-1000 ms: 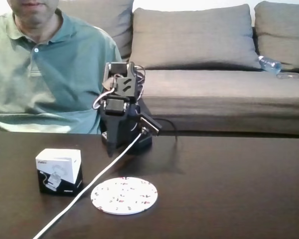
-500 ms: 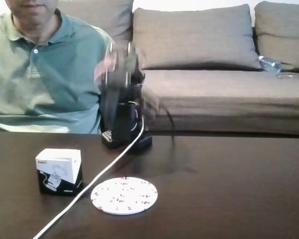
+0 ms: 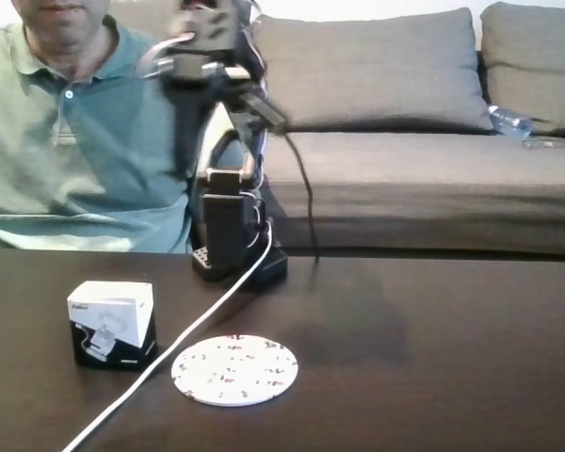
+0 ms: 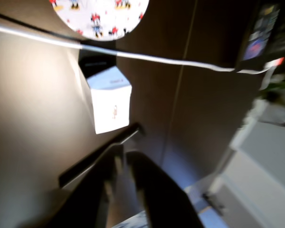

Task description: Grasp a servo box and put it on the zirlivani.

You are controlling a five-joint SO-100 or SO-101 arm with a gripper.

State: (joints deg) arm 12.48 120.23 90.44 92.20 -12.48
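Since the earlier frame the arm has unfolded from its tucked pose and lifted high above its base; box, disc and cable lie where they were. In the fixed view, one servo box [image 3: 112, 323] sits on the desk [image 3: 433, 358] far below and left of the end effector [image 3: 181, 155], the single white cable [image 3: 184, 330] passes between, and one zirlivani [image 3: 234, 369] lies right of the box. In the wrist view the end effector [image 4: 122, 159] looks nearly clenched and empty. Risk, as I judge it: descending, it may snag the cable or nudge the box aside.
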